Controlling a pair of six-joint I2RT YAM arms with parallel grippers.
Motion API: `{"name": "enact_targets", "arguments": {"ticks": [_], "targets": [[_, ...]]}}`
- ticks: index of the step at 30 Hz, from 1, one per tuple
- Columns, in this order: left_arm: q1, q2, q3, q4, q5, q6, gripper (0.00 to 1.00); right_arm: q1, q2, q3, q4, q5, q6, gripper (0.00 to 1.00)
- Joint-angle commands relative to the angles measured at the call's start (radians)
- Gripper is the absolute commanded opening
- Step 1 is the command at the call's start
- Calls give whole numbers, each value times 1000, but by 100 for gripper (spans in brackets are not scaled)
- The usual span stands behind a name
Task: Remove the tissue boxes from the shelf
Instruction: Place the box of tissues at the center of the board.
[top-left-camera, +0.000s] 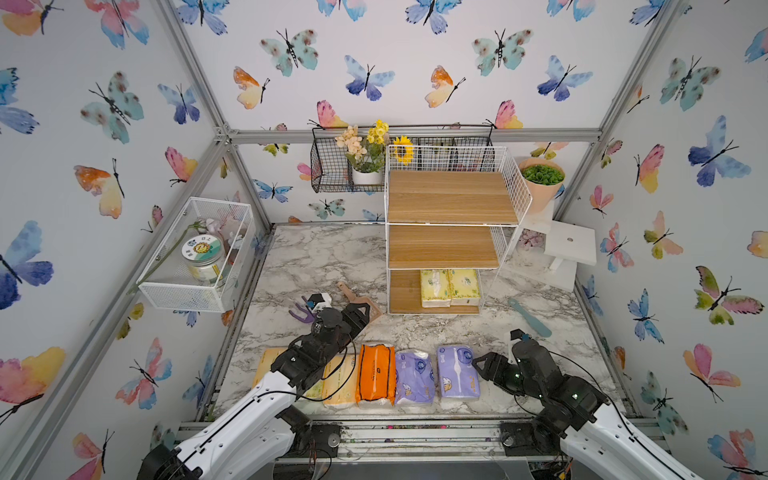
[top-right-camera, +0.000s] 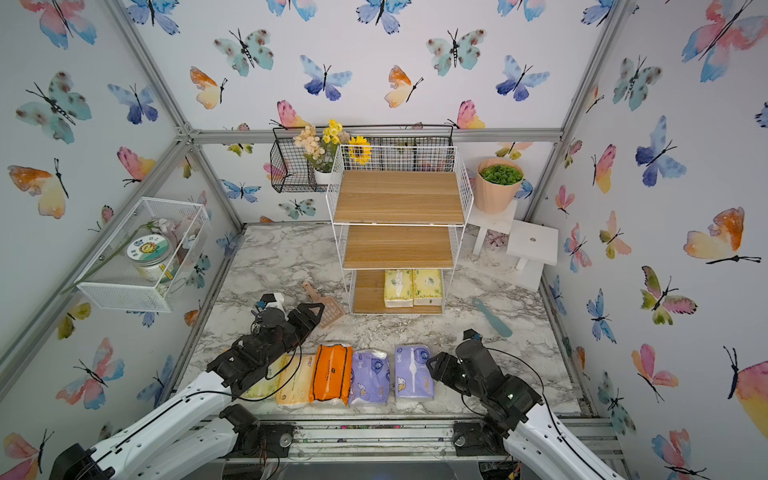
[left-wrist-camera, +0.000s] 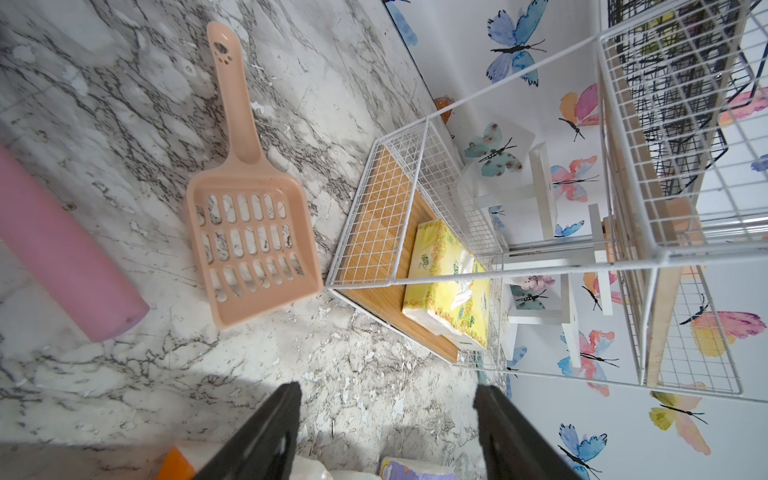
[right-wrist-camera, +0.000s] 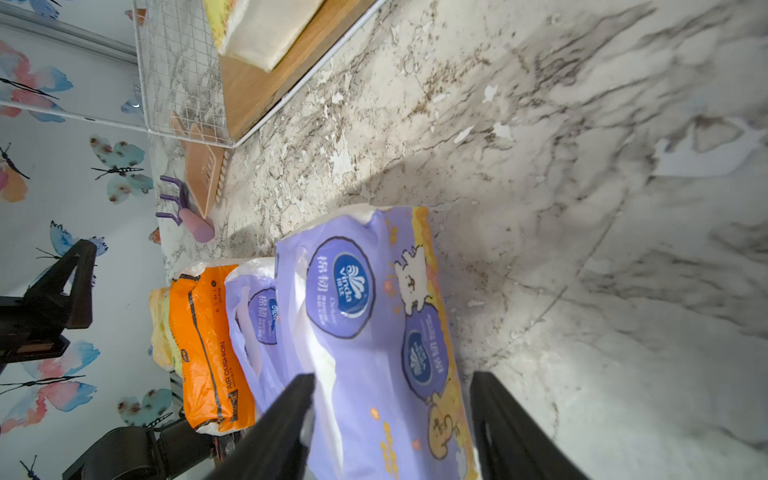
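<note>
The shelf (top-left-camera: 449, 195) (top-right-camera: 399, 195) stands at the back of the table, its two upper boards bare. Two pale yellow-green tissue boxes (top-left-camera: 451, 286) (top-right-camera: 413, 286) lie side by side on its bottom board; the left wrist view shows one (left-wrist-camera: 449, 286). Along the front edge lie peach packs (top-left-camera: 338, 382), an orange one (top-left-camera: 376, 372) and two lilac ones (top-left-camera: 415, 376) (top-left-camera: 457, 370). My left gripper (top-left-camera: 361, 309) (left-wrist-camera: 386, 399) is open and empty, left of the shelf's foot. My right gripper (top-left-camera: 482, 365) (right-wrist-camera: 392, 382) stands open at the right edge of the rightmost lilac pack (right-wrist-camera: 365, 316), which rests on the table.
A peach slotted scoop (top-left-camera: 359, 301) (left-wrist-camera: 249, 232) and a purple hook tool (top-left-camera: 301, 313) lie by my left gripper. A teal spatula (top-left-camera: 530, 318) lies right of the shelf. White stools (top-left-camera: 569, 245) and a potted plant (top-left-camera: 540, 178) fill the back right corner.
</note>
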Motion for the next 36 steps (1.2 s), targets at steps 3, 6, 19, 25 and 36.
{"name": "enact_targets", "arguments": {"ticks": [3,6,19,25,36], "targets": [[6,20,25,17,43,-1,70,-3,72,-32,116,-24,6,56],[6,26,27,22,51,-3,70,-3,135,-34,141,-10,-26,50],[4,33,24,35,64,-17,70,-2,425,-22,415,-229,-163,29],[4,36,20,42,71,-23,70,11,496,-12,485,-277,-168,28],[-14,66,16,72,95,-48,70,77,586,-8,617,-314,-111,28]]}}
